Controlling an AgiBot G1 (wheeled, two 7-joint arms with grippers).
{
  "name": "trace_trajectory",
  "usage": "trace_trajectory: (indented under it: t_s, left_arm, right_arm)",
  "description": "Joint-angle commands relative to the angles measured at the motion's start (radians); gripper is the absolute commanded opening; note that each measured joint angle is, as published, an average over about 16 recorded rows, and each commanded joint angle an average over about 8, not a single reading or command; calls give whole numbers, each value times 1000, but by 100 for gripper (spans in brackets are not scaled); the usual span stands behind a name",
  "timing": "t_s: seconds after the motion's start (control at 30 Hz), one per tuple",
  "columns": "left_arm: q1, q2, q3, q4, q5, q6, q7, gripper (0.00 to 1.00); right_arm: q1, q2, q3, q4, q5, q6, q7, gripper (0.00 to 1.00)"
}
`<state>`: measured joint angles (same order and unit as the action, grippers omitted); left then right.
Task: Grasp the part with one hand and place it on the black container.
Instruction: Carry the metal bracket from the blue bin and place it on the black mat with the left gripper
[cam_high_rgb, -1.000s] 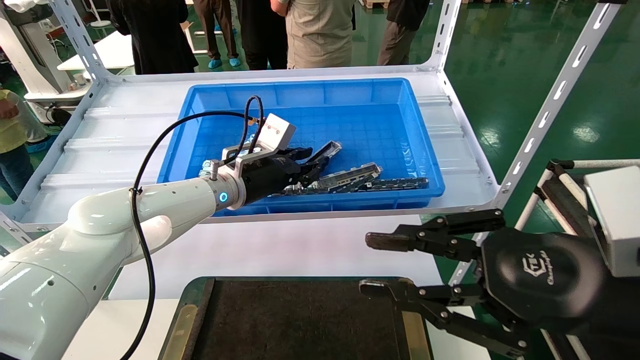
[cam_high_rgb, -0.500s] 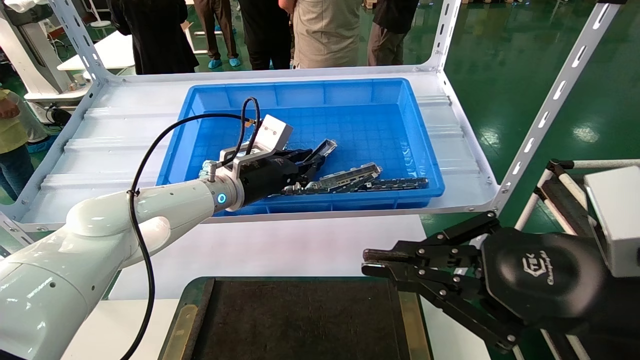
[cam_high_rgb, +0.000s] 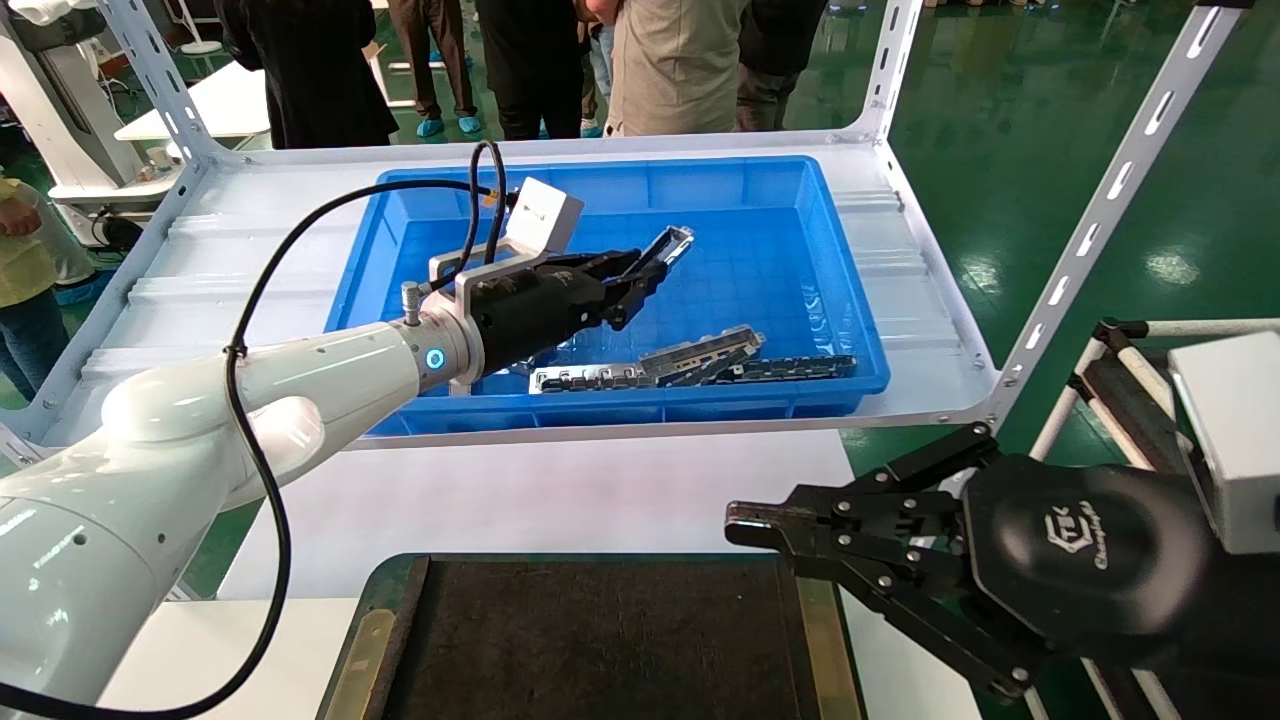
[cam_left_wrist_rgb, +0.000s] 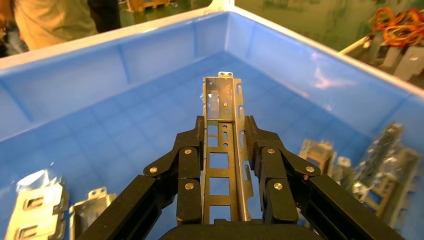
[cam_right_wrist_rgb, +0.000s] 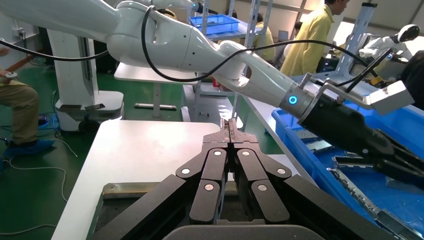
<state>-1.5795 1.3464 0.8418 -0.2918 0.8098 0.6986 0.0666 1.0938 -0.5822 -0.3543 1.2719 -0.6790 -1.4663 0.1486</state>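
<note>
The part (cam_left_wrist_rgb: 221, 150) is clamped lengthwise between the fingers (cam_left_wrist_rgb: 189, 170) of the left hand (cam_high_rgb: 625, 280), so that its far end sticks out beyond the fingertips. It is held in the air above the floor of the blue bin (cam_high_rgb: 800, 190), clear of the other metal pieces (cam_high_rgb: 690, 362) that lie along the bin's near wall; this height seems needed to pass over that wall. The black container (cam_high_rgb: 600, 640) lies nearer, below the bin, and no part is seen on it yet. The right gripper (cam_right_wrist_rgb: 230, 131) is parked with its fingers pressed together, over the container's right edge.
</note>
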Motion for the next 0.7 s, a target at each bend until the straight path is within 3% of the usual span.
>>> trace_trajectory:
  t_s: [0.03,0.43,0.7]
  left_arm:
    - [-7,-1,-4,3,-16,16,9,0]
    - [-37,-78,-16,-26,-74,358,-2,0]
    - [25,-195,-16,-213,-106,540,-62,0]
  right_arm:
    - [0,0,0,0,0,0,0,0]
    - [0,0,0,0,0,0,0,0]
    - [0,0,0,0,0,0,0,0]
